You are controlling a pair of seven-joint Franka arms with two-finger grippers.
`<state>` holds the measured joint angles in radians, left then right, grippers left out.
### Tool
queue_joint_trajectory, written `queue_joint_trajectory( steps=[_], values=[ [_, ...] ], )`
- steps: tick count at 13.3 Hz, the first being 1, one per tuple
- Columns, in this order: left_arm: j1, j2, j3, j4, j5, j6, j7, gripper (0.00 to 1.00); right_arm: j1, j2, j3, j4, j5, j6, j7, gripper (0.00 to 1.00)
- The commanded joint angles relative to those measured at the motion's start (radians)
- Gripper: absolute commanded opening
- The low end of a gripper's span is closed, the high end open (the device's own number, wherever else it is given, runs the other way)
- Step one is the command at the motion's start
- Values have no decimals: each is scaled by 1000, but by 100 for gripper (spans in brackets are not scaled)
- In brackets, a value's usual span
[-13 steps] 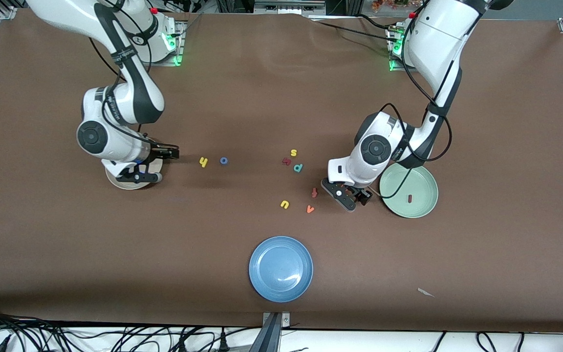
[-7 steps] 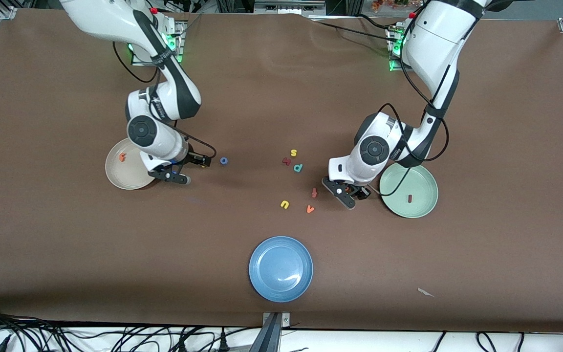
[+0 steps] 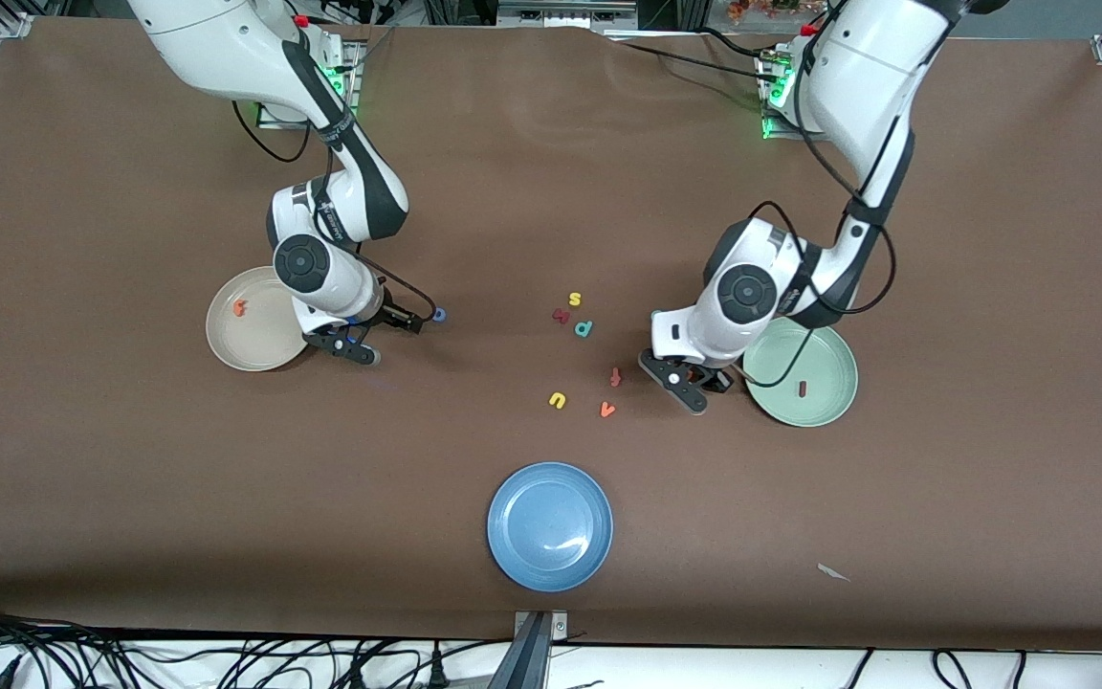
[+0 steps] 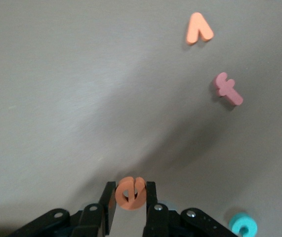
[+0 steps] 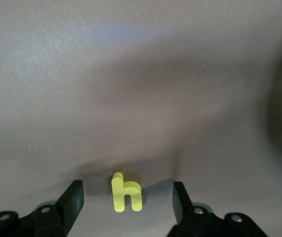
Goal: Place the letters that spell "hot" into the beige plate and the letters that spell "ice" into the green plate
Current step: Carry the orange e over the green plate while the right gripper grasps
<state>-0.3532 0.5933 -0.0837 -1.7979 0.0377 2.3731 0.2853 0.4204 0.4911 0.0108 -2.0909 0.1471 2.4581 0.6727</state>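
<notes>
My left gripper (image 4: 131,191) is shut on the orange e (image 4: 130,193), one finger pressed to each side of it, low over the table beside the green plate (image 3: 833,407). The dark red i (image 3: 803,388) lies in that plate. The teal c (image 4: 243,226) rests on the table close to the left gripper (image 3: 704,387). My right gripper (image 5: 127,188) stands open astride the yellow h (image 5: 126,193), which lies flat between its fingers. In the front view the right gripper (image 3: 386,337) is beside the beige plate (image 3: 264,349), which holds the orange t (image 3: 240,307). The blue o (image 3: 439,314) lies just past the right gripper.
Loose letters lie mid-table: yellow s (image 3: 574,299), a dark red letter (image 3: 561,316), teal p (image 3: 584,329), salmon f (image 3: 615,377), yellow u (image 3: 557,400), orange v (image 3: 607,410). A blue plate (image 3: 549,560) sits nearer the front camera.
My right arm swung from over the beige plate, leaving the orange t in it, to the yellow h. My left gripper closed from open onto the orange e.
</notes>
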Motion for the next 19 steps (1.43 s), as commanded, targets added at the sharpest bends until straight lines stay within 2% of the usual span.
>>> queue_joint_trajectory(
  steps=[1, 2, 3, 5, 8, 10, 12, 13, 14, 15, 17, 19],
  values=[
    [46, -90, -4, -18, 30, -96, 11, 0, 17, 14, -6, 15, 14, 5, 21, 63],
    [66, -98, -4, -18, 30, -124, 41, 0, 17, 15, -6, 15, 14, 5, 21, 53],
    [83, -110, -2, -27, 30, -144, 96, 2, 17, 14, -6, 14, 14, 5, 21, 49],
    [144, -113, 7, -32, 28, -179, 266, 0, 17, 14, -6, 12, 12, 5, 21, 42],
    [166, -101, 51, -73, 30, -170, 351, 0, 17, 14, -6, 12, 12, 2, 19, 23],
    [168, -87, 56, -107, 28, -122, 370, 0, 17, 12, -6, 14, 12, -1, 21, 9],
    [166, -87, 56, -156, 16, -36, 356, 0, 17, 1, -8, 14, 14, -5, 19, 9],
    [166, -86, 56, -162, 16, -31, 356, 5, 17, -14, -9, 14, 12, -17, 16, 9],
    [165, -86, 56, -163, 19, -29, 360, 32, 15, -38, -15, 20, 11, -57, 15, 9],
    [161, -87, 56, -159, 28, -26, 371, 99, 15, -71, -35, 25, 2, -105, 10, 9],
    [157, -99, 53, -156, 22, -26, 373, 100, 14, -124, -95, 25, 0, -183, -66, 8],
    [155, -124, 50, -153, 19, -35, 371, 100, 14, -141, -191, 23, 0, -273, -232, 8]
  ],
)
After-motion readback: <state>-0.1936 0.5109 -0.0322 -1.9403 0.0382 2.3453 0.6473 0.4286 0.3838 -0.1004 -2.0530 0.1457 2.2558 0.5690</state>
